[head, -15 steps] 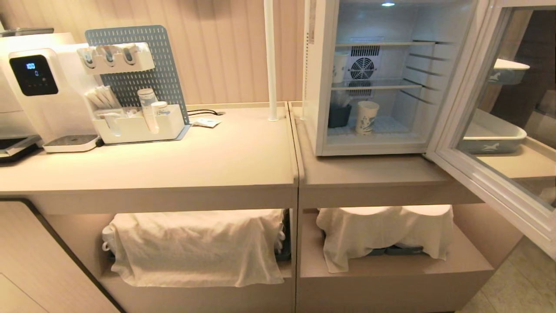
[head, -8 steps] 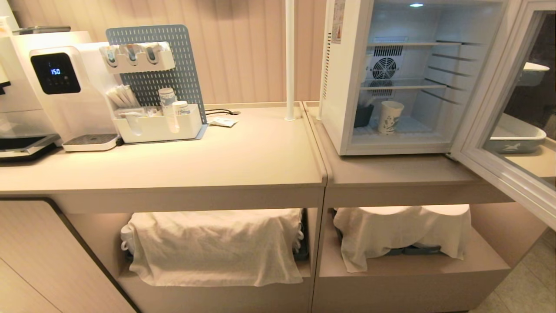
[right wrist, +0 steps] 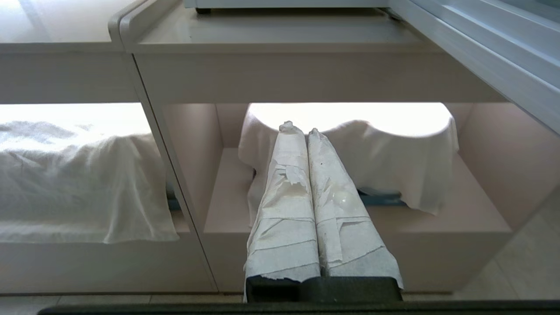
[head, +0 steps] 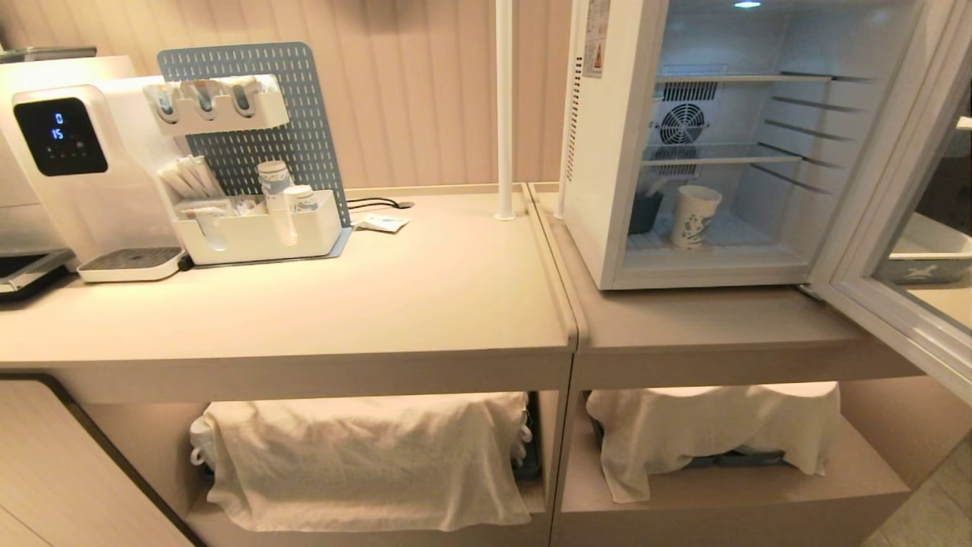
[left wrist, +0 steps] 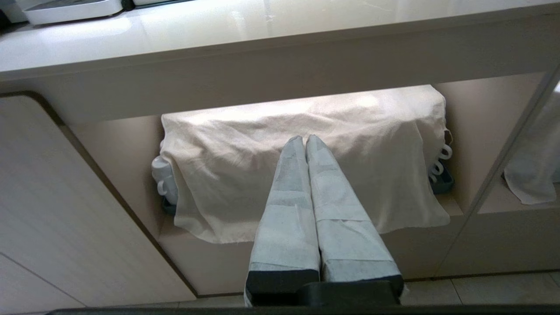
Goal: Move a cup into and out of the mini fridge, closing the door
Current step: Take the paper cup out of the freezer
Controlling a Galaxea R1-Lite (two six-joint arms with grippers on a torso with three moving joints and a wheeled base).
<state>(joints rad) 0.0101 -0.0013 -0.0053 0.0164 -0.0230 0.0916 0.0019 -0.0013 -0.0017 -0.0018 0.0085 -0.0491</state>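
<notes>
The white mini fridge (head: pixel 607 152) stands on the right counter section with its inside lit. Its door (head: pixel 896 289) hangs wide open to the right. The white cup (head: pixel 694 216) with a blue pattern stands upright on the fridge floor, beside a small dark container (head: pixel 644 212). Neither arm shows in the head view. My left gripper (left wrist: pixel 305 141) is shut and empty, low in front of the left under-counter shelf. My right gripper (right wrist: pixel 302 130) is shut and empty too, facing the right under-counter shelf below the fridge.
A white drink machine (head: pixel 68 152) and a pegboard organiser (head: pixel 250 190) with cup stacks stand at the counter's left. A white pole (head: pixel 503 106) rises beside the fridge. Cloths (head: pixel 364 456) cover crockery on both lower shelves. A blue-white tray (head: pixel 930 258) shows through the door glass.
The whole head view has shifted, so the camera moved; the fridge now sits a little further right and lower in the picture. The cup, fridge and door stay as they were.
</notes>
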